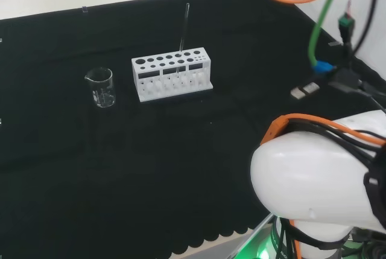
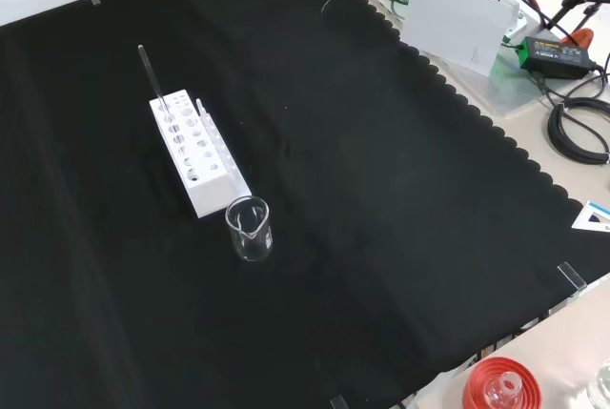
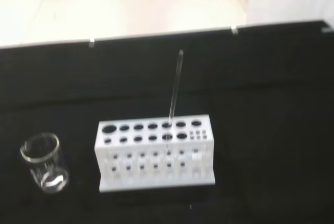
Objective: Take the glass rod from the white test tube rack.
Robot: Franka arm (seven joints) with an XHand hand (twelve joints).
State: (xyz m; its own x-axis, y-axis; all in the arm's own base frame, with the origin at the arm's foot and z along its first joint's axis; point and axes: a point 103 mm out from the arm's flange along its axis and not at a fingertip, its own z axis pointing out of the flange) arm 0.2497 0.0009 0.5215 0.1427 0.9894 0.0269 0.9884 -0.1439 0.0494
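A white test tube rack point(image 1: 172, 76) stands on the black cloth; it also appears in the front view point(image 2: 197, 153) and the wrist view point(image 3: 155, 152). A thin clear glass rod point(image 1: 184, 27) stands nearly upright in a hole near the rack's right end in the head view. In the front view the rod point(image 2: 149, 72) rises from the rack's far end. The wrist view looks at the rod point(image 3: 175, 84) from some distance, with the rack's long side facing it. The arm's white link point(image 1: 319, 180) fills the lower right of the head view, far from the rack.
A small clear glass beaker point(image 1: 101, 87) stands beside the rack's left end in the head view, just in front of the rack in the front view point(image 2: 250, 229). A red ribbed stand point(image 2: 500, 386) sits off the cloth's front edge. Cables and boxes lie at the bench's right side.
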